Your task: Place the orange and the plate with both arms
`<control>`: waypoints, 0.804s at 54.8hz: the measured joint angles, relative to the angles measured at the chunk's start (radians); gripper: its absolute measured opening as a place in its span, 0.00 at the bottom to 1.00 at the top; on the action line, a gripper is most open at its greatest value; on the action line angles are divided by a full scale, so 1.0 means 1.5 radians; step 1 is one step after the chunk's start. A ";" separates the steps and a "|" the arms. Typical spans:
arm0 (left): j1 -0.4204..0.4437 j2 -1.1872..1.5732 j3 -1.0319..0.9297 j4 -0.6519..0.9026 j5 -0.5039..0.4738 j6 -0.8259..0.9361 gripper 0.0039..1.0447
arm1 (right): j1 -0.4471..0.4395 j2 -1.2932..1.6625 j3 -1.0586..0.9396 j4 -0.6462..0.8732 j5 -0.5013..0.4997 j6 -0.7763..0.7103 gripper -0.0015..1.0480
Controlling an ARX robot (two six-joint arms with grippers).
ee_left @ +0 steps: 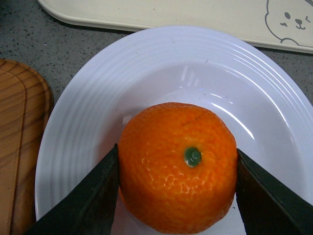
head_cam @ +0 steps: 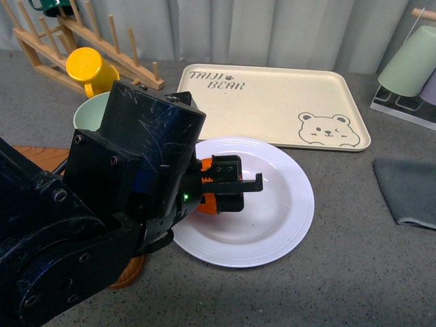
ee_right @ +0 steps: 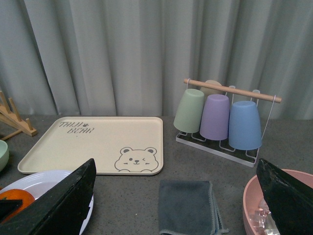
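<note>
Orange (ee_left: 178, 166) sat in the well of the ribbed lavender-white plate (ee_left: 98, 98), gripped on both sides by the left gripper (ee_left: 177, 150); whether it rested on the plate could not be told. The plate lay just beside the beige bear tray (head_cam: 272, 95). The right gripper (ee_right: 176, 164) hung with jaws spread wide, holding nothing.

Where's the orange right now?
Front view: the orange is over the left half of the plate, gripped by the left end effector, with the bear tray behind it and a wooden board to its left.
</note>
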 joint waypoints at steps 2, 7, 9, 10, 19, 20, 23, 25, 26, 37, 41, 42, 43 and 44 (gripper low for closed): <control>-0.001 0.001 0.001 0.000 0.000 -0.001 0.57 | 0.000 0.000 0.000 0.000 0.000 0.000 0.91; -0.001 0.001 0.001 -0.003 0.000 -0.001 0.57 | 0.000 0.000 0.000 0.000 0.000 0.000 0.91; -0.001 0.001 0.001 -0.005 0.001 -0.001 0.57 | 0.000 0.000 0.000 0.000 0.000 0.000 0.91; -0.001 0.001 0.001 -0.006 0.001 -0.001 0.59 | 0.000 0.000 0.000 0.000 0.000 0.000 0.91; -0.001 -0.019 -0.007 -0.008 0.001 -0.001 0.86 | 0.000 0.000 0.000 0.000 0.000 0.000 0.91; -0.001 -0.025 -0.009 -0.008 -0.002 0.000 0.89 | 0.000 0.000 0.000 0.000 0.000 0.000 0.91; -0.001 -0.043 -0.017 -0.008 -0.007 0.002 0.96 | 0.000 0.000 0.000 0.000 0.000 0.000 0.91; -0.001 -0.057 -0.024 -0.008 -0.009 0.002 0.95 | 0.000 0.000 0.000 0.000 0.000 0.000 0.91; -0.001 -0.067 -0.030 -0.008 -0.011 0.002 0.94 | 0.000 0.000 0.000 0.000 0.000 0.000 0.91; 0.001 -0.174 -0.098 -0.008 -0.045 0.004 0.94 | 0.000 0.000 0.000 0.000 0.000 0.000 0.91; 0.001 -0.220 -0.133 0.003 -0.064 0.010 0.94 | 0.000 0.000 0.000 0.000 0.000 0.000 0.91; 0.001 -0.236 -0.146 0.010 -0.068 0.015 0.94 | 0.000 0.000 0.000 0.000 0.000 0.000 0.91; 0.001 -0.244 -0.153 0.013 -0.069 0.016 0.94 | 0.000 0.000 0.000 0.000 0.000 0.000 0.91; 0.001 -0.260 -0.165 0.017 -0.073 0.022 0.94 | 0.000 0.000 0.000 0.000 0.000 0.000 0.91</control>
